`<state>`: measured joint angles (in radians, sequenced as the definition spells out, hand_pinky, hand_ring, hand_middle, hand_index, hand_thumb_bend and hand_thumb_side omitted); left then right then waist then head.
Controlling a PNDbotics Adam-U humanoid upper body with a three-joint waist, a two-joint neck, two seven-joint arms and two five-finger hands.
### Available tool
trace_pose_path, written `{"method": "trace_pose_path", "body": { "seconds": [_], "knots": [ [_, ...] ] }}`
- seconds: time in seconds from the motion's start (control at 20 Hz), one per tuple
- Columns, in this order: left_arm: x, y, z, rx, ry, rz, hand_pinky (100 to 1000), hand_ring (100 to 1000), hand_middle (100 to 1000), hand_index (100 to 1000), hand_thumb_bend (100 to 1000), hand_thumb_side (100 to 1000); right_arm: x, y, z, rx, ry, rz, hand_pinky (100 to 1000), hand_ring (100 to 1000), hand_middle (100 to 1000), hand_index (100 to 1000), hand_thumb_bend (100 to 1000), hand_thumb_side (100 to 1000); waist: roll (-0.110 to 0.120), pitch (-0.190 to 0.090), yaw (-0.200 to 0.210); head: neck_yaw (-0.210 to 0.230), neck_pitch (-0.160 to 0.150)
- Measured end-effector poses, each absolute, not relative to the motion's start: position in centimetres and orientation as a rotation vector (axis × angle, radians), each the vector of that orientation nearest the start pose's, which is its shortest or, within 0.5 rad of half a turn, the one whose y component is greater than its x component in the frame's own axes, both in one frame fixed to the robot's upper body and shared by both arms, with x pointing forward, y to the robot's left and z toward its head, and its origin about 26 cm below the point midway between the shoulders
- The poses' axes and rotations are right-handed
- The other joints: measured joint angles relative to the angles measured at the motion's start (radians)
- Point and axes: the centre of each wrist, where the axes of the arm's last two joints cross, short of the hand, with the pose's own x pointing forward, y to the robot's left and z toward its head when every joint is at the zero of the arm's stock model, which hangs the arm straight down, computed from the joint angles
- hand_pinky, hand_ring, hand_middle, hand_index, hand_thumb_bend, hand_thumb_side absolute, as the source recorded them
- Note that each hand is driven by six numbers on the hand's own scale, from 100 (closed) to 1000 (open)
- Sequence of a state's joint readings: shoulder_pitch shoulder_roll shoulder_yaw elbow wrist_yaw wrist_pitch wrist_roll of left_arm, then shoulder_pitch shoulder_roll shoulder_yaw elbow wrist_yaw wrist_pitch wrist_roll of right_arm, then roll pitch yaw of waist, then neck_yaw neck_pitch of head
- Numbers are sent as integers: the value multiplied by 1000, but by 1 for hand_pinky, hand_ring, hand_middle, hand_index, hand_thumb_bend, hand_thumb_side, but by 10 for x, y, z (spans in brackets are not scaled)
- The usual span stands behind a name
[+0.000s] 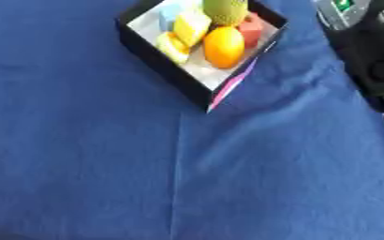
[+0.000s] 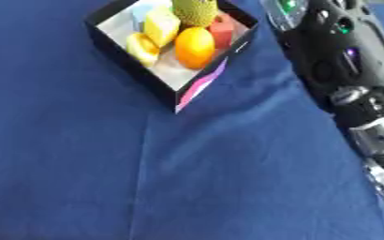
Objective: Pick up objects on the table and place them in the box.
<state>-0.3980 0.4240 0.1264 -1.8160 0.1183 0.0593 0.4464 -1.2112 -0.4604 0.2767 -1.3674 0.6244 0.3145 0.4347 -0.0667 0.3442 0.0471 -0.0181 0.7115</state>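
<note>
The blue cloth [image 1: 187,178] had nothing loose left on it that I could see, so the step looked like pulling back; best done by lifting the right arm [image 2: 343,70] clear of the box [image 1: 150,51] rim. Only that arm showed, so I couldn't tell what its hand was doing, and the left hand wasn't visible. Inside one box: one orange [image 1: 224,47], one green fruit [image 1: 225,10], one red block [image 1: 251,29], two yellow pieces [image 1: 191,27], one pale blue thing [image 1: 169,15].
</note>
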Motion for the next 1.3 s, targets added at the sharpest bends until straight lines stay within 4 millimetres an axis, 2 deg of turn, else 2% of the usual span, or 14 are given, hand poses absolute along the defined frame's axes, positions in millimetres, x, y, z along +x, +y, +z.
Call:
{"method": "trace_pose_path", "body": {
  "seconds": [0.05, 0.1, 0.15, 0.25, 0.4, 0.6, 0.7, 0.8, 0.85, 0.9, 1.25, 1.3],
  "knots": [
    [332, 313, 213, 491, -2193, 234, 663, 739, 694, 747, 100, 580, 401, -173, 383, -870, -1886, 1131, 961, 822, 776, 873, 100, 111, -1, 0, -4, 7, 0],
    [332, 314, 213, 495, -2191, 237, 663, 739, 696, 749, 100, 579, 390, -183, 382, -838, -1946, 1040, 968, 819, 776, 869, 100, 346, -1, 0, -9, 14, 0],
    [331, 315, 212, 500, -2189, 241, 663, 739, 697, 750, 100, 579, 380, -193, 380, -799, -1997, 954, 974, 823, 782, 874, 100, 428, -1, 0, -12, 20, 0],
    [331, 316, 211, 505, -2188, 246, 663, 739, 702, 755, 100, 578, 361, -208, 372, -709, -2084, 803, 986, 830, 792, 875, 100, 496, -1, 0, -17, 30, 0],
    [331, 317, 211, 513, -2189, 256, 664, 741, 708, 759, 100, 579, 341, -224, 350, -559, -2185, 600, 991, 826, 794, 869, 100, 480, -1, 0, -24, 37, -1],
    [330, 318, 210, 520, -2188, 267, 664, 743, 715, 765, 100, 581, 326, -242, 318, -430, -2261, 383, 986, 812, 778, 852, 100, 361, 0, 0, -28, 43, -2],
    [330, 319, 210, 521, -2191, 271, 664, 745, 722, 770, 100, 582, 322, -248, 303, -411, -2279, 310, 988, 814, 776, 844, 100, 382, 0, 0, -31, 44, -2],
    [330, 319, 210, 523, -2194, 278, 664, 749, 730, 774, 100, 583, 320, -251, 290, -407, -2286, 246, 991, 819, 781, 841, 100, 439, 2, 0, -33, 47, -5],
    [330, 320, 210, 523, -2196, 283, 665, 750, 733, 776, 100, 584, 320, -253, 284, -406, -2285, 216, 994, 821, 784, 839, 100, 525, 4, 0, -33, 47, -8],
    [330, 320, 210, 523, -2198, 287, 665, 751, 734, 777, 100, 584, 320, -254, 277, -404, -2282, 192, 994, 821, 783, 838, 100, 550, 6, 0, -33, 47, -11],
    [330, 320, 210, 516, -2213, 301, 666, 750, 739, 781, 100, 595, 327, -256, 245, -406, -2252, 82, 991, 815, 776, 840, 100, 572, 20, 0, -34, 43, -31],
    [329, 319, 210, 514, -2216, 303, 666, 751, 740, 783, 100, 598, 328, -255, 242, -406, -2252, 73, 989, 812, 772, 841, 100, 550, 22, 0, -34, 43, -38]
  ]
}}
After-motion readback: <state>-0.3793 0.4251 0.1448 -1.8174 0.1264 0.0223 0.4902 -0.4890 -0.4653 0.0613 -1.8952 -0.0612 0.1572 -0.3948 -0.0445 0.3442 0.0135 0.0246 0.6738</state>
